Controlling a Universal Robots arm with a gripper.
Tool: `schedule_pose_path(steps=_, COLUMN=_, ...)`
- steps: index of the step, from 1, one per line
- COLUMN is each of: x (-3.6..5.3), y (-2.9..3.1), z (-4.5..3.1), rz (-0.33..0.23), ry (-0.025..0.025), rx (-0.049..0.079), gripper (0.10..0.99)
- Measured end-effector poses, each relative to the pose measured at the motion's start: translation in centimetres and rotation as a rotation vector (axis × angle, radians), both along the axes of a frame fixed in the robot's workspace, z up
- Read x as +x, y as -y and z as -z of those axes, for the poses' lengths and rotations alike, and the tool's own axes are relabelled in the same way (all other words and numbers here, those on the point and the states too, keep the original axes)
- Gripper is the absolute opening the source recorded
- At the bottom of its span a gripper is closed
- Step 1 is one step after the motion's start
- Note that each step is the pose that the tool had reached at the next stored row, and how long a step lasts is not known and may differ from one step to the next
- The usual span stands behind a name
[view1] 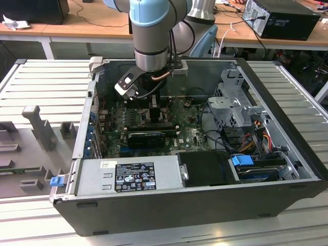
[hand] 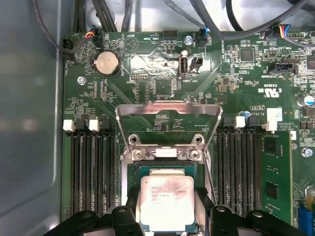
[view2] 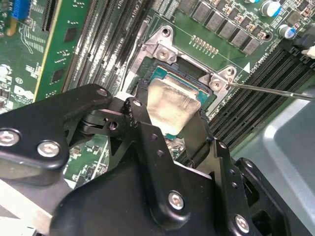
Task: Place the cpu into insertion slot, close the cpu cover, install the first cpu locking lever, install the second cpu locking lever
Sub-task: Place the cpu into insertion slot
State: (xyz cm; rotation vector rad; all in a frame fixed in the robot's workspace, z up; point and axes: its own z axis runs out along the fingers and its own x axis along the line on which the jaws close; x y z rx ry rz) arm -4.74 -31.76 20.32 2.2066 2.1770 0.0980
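The cpu (hand: 166, 202), a pale silvery square chip, sits between my gripper's (hand: 166, 214) two black fingers, which press on its opposite edges. It hangs just over the insertion slot (hand: 163, 171), whose dark frame shows around the chip. In the second wrist view the cpu (view2: 170, 104) is slightly tilted above the insertion slot (view2: 179, 71). The cpu cover (hand: 167, 109), a thin metal frame with a square window, stands swung up behind the slot. A thin metal locking lever (view2: 275, 91) sticks out beside the slot. In the exterior view my gripper (view1: 155, 114) reaches down onto the motherboard.
Black memory slots (hand: 91, 172) flank the socket on both sides. The open computer case (view1: 287, 102) has steel walls all round. A power supply (view1: 128, 177) sits at the front, with a drive cage (view1: 238, 105) and cables at the exterior view's right.
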Motion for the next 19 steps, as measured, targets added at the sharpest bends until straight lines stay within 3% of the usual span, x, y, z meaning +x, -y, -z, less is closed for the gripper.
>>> schedule_pose_path(steps=10, x=0.04, y=-0.01, z=0.26, rz=0.0, ry=-0.0001, rx=-0.002, gripper=0.529)
schedule_pose_path(steps=11, x=0.05, y=-0.01, z=0.26, rz=0.0, ry=-0.0001, rx=-0.002, gripper=0.604)
schedule_pose_path(steps=14, x=0.2, y=-0.01, z=0.26, rz=0.001, ry=-0.0001, rx=-0.002, gripper=0.604)
schedule_pose_path(steps=16, x=0.43, y=0.0, z=0.25, rz=0.004, ry=-0.0008, rx=-0.002, gripper=0.592)
schedule_pose_path(steps=17, x=0.45, y=0.0, z=0.25, rz=0.006, ry=-0.0005, rx=-0.002, gripper=0.525)
schedule_pose_path(steps=19, x=0.46, y=-0.01, z=0.26, rz=0.006, ry=-0.0002, rx=-0.002, gripper=0.525)
